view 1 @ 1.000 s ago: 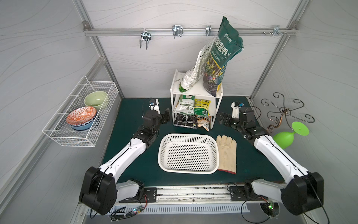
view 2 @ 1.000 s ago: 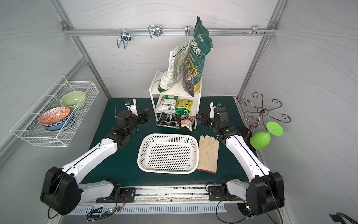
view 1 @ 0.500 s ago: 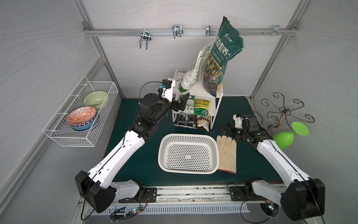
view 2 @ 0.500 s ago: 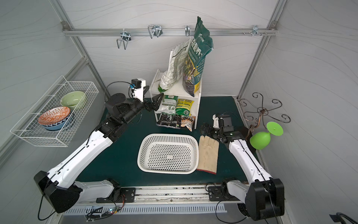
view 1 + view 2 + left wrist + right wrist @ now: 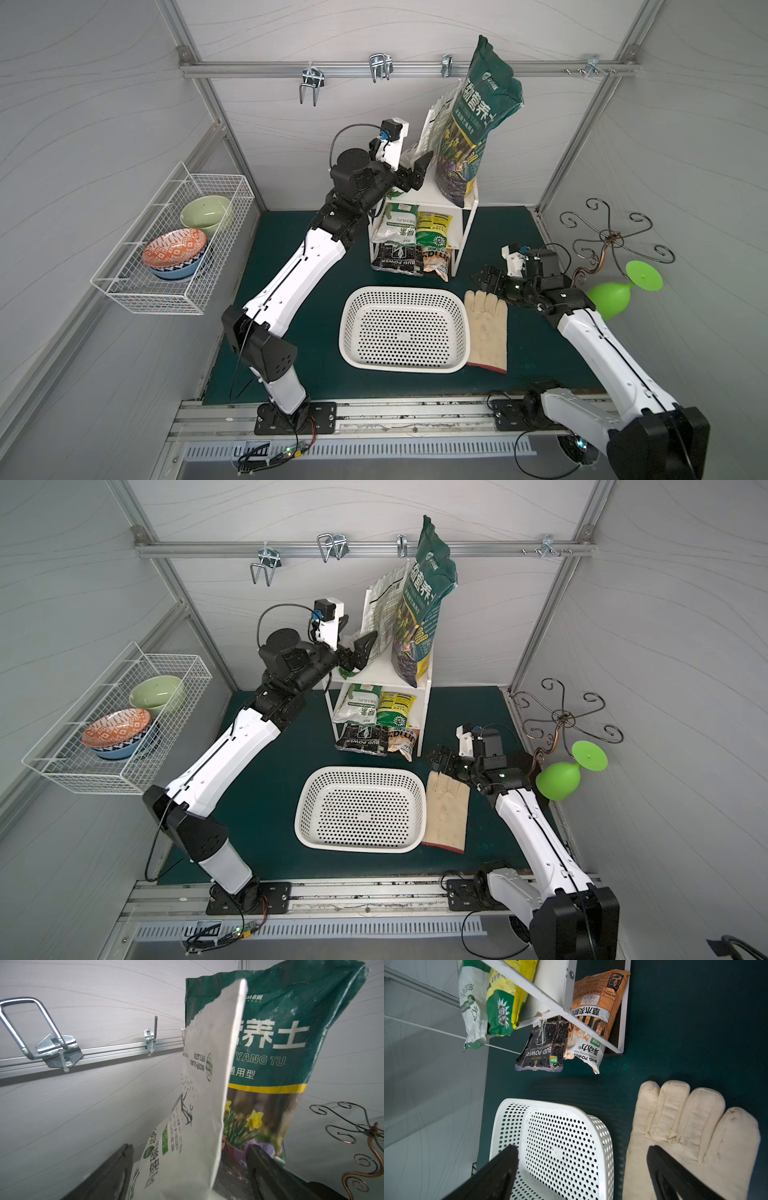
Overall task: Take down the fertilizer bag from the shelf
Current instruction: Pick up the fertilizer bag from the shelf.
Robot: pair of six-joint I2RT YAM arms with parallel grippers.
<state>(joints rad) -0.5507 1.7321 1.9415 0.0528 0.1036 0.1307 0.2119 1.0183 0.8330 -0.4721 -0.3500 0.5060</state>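
The white shelf [image 5: 424,200] stands at the back of the green mat. On its top board a white fertilizer bag [image 5: 434,129] [image 5: 380,604] leans against a tall dark green bag [image 5: 478,124]. My left gripper [image 5: 415,164] [image 5: 357,640] is raised to that top board. In the left wrist view its jaws stand open [image 5: 189,1148] on either side of the white bag's [image 5: 207,1084] lower part, with the green bag [image 5: 291,1032] just behind. My right gripper [image 5: 482,276] [image 5: 583,1149] hovers open and empty, low over the basket's edge and the glove's fingertips.
A white perforated basket [image 5: 403,291] and a cream glove [image 5: 488,328] lie in front of the shelf. Several small bags [image 5: 395,226] fill the lower tiers. A wire basket with bowls [image 5: 174,257] hangs on the left wall. A green glass [image 5: 611,293] hangs from a metal stand [image 5: 606,237] at the right.
My left arm rose from the mat beside the shelf up to the top board and brought its jaws round the white bag. My right arm drew back from the shelf toward the glove.
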